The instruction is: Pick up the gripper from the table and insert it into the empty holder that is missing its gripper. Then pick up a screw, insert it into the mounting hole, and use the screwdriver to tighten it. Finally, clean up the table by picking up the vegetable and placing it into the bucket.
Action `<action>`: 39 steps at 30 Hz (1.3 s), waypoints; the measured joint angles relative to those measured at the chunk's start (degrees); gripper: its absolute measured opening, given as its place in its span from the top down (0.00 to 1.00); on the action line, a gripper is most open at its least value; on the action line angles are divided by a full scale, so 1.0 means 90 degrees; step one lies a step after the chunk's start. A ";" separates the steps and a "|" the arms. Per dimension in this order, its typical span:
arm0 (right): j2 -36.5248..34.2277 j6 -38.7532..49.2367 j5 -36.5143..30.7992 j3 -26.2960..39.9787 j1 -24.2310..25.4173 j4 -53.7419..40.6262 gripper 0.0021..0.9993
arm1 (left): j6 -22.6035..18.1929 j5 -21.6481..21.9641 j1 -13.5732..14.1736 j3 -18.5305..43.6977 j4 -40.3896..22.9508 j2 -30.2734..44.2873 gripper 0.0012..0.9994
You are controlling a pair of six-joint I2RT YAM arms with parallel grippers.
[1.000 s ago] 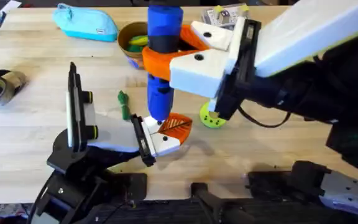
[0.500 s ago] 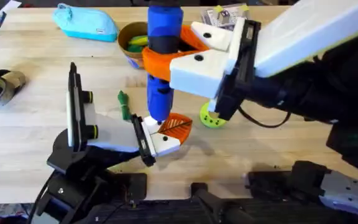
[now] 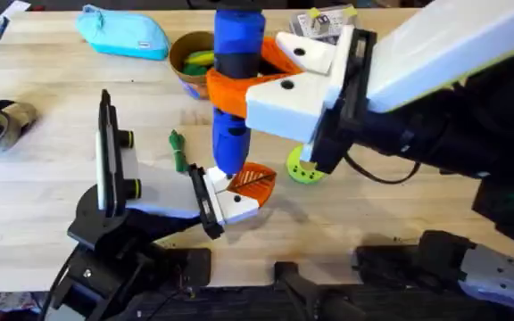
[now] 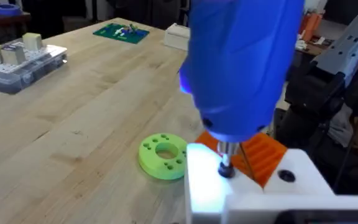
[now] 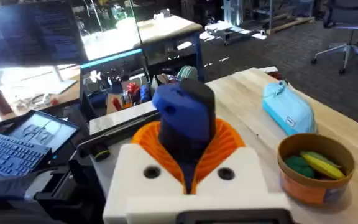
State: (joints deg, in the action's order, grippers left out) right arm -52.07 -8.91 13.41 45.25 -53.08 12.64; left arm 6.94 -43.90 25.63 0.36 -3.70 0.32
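Almost nothing has changed from a second ago. At the left, the vegetable (image 3: 178, 150) still lies on the table (image 3: 43, 178); the left gripper's grip cannot be told. In the middle, the screwdriver (image 3: 236, 80) stands upright, bit down on the holder (image 3: 232, 203) carrying the orange gripper (image 3: 255, 182). The right gripper (image 3: 266, 80) stays clamped on it, shifted a hair rightward. The bucket (image 3: 186, 61) sits behind.

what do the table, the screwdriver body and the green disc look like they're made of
Table: pale wood, visible grain and plank seams, low sheen. Screwdriver body: smooth blue plastic by its even colour; the thin bit looks like metal. Green disc: matte lime plastic with holes, possibly 3D printed.
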 joint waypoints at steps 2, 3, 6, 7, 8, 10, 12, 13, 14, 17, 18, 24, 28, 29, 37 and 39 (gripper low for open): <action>0.0000 0.0000 0.0002 0.0000 0.0000 -0.0002 0.97 | 0.0000 0.0000 0.0000 0.0000 0.0000 0.0000 0.99; 0.0000 0.0007 0.0000 0.0000 0.0002 -0.0005 0.97 | 0.0000 0.0000 0.0000 0.0000 0.0000 0.0002 0.99; 0.0000 0.0017 0.0000 0.0000 0.0002 -0.0007 0.97 | 0.0000 0.0000 0.0000 0.0000 0.0000 0.0002 0.99; 0.0005 0.0019 0.0005 0.0000 0.0000 -0.0012 0.97 | 0.0000 0.0000 0.0000 0.0000 0.0000 0.0000 0.99; 0.0014 0.0019 0.0011 0.0000 0.0000 -0.0028 0.97 | 0.0002 -0.0002 0.0000 0.0000 0.0000 0.0000 0.99; 0.0031 0.0019 0.0026 0.0000 0.0000 -0.0046 0.97 | 0.0002 -0.0005 0.0000 0.0000 0.0000 0.0000 0.99; 0.0036 0.0019 0.0029 0.0000 0.0002 -0.0060 0.97 | 0.0003 -0.0002 0.0000 0.0000 0.0002 0.0002 0.99; 0.0039 0.0019 0.0031 0.0000 0.0000 -0.0074 0.97 | 0.0005 -0.0002 0.0000 0.0000 0.0000 0.0000 0.99; 0.0041 0.0022 0.0038 0.0000 0.0000 -0.0077 0.97 | 0.0005 -0.0002 0.0000 0.0000 0.0002 0.0000 0.99; 0.0041 0.0026 0.0065 0.0000 0.0000 -0.0084 0.97 | 0.0014 -0.0007 0.0000 0.0000 0.0000 0.0002 0.99; 0.0041 0.0032 0.0081 0.0000 0.0000 -0.0087 0.97 | 0.0016 -0.0011 0.0002 0.0000 0.0000 0.0004 0.99; 0.0041 0.0041 0.0097 0.0000 0.0000 -0.0099 0.97 | 0.0017 -0.0019 0.0000 0.0000 0.0000 0.0007 0.99; 0.0041 0.0044 0.0141 0.0000 0.0002 -0.0084 0.97 | 0.0018 -0.0048 0.0002 0.0000 0.0000 0.0012 0.99; 0.0041 0.0046 0.0143 0.0000 0.0007 -0.0076 0.97 | 0.0015 -0.0049 0.0002 0.0000 0.0000 0.0010 0.99; -0.0003 0.0025 0.0048 -0.0002 0.0083 0.0047 0.97 | 0.0013 0.0004 0.0002 0.0000 0.0005 0.0005 0.99; -0.0007 0.0024 -0.0047 0.0000 0.0087 0.0045 0.97 | 0.0009 0.0019 0.0000 0.0000 0.0005 0.0005 0.99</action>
State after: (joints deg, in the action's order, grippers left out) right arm -52.14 -8.69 12.99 45.25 -52.30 13.05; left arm 7.02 -43.73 25.63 0.36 -3.66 0.36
